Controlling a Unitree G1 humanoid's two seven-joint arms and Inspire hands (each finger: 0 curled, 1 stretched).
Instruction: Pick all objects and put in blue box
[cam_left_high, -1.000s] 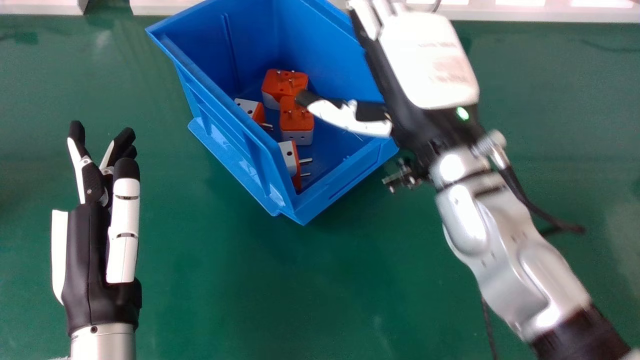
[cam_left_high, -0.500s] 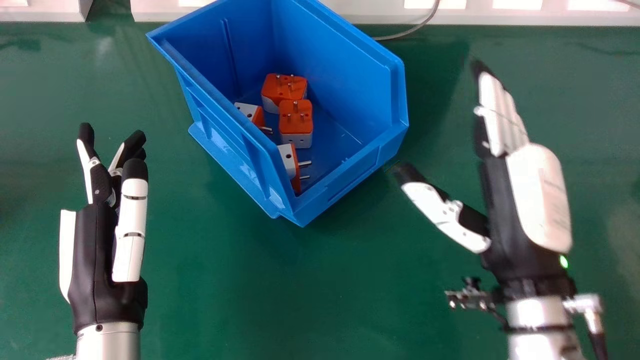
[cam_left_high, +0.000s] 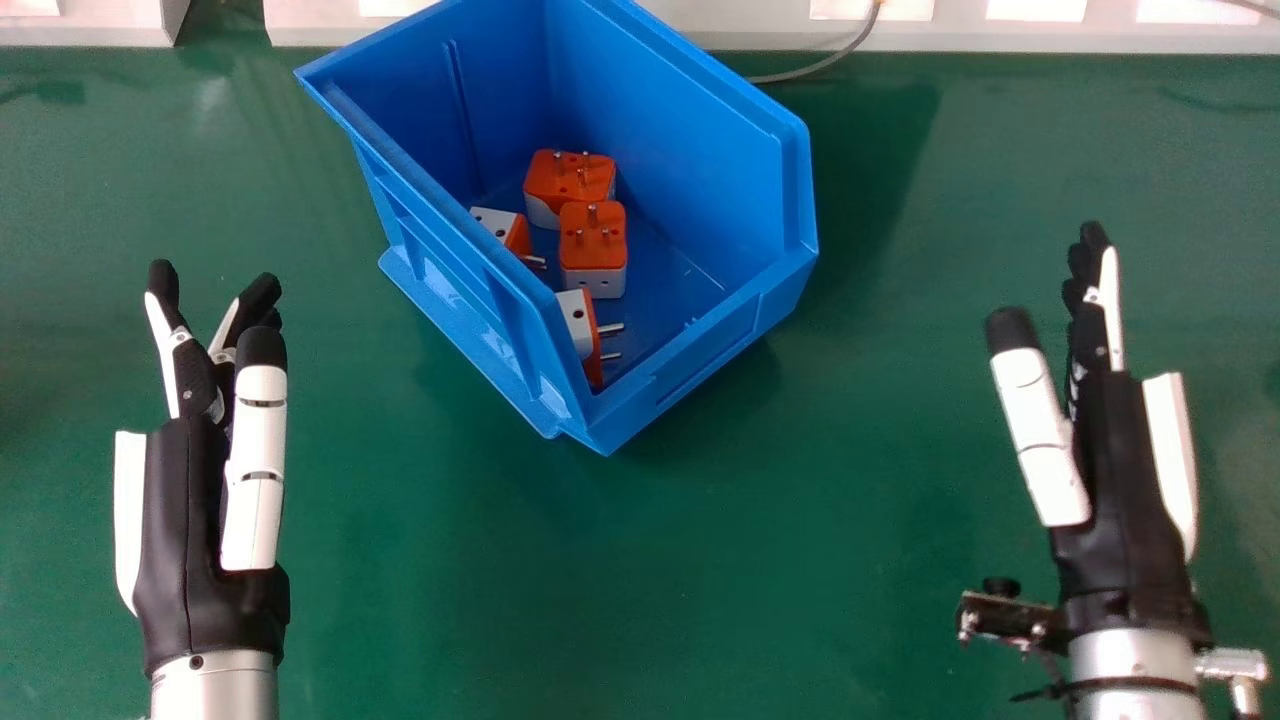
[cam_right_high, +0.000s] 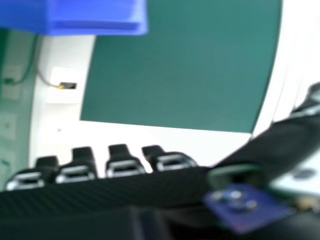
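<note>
- Centrally, four orange-and-white plug adapters lay in the blue box (cam_left_high: 470, 295). Rear adapter (cam_left_high: 570, 180): prongs up.
- Middle adapter (cam_left_high: 592, 240): just in front of the rear one, prongs also up.
- Left adapter (cam_left_high: 495, 222) and nearest adapter (cam_left_high: 578, 320): by the box's left wall, partly hidden by it, prongs pointing to the view's right.
- Box stood at an angle on the green counter (cam_left_high: 650, 600), well apart from both hands.
- Right hand (cam_left_high: 1115, 500): right of the box, above the counter; fingers extended, thumb apart from them, wide open, nothing held.
- Left hand (cam_left_high: 180, 540): left of the box; fingers nearly straight, likewise open and holding nothing.
- Grey cable (cam_left_high: 820, 66): ran behind the box, near the counter's far edge.
</note>
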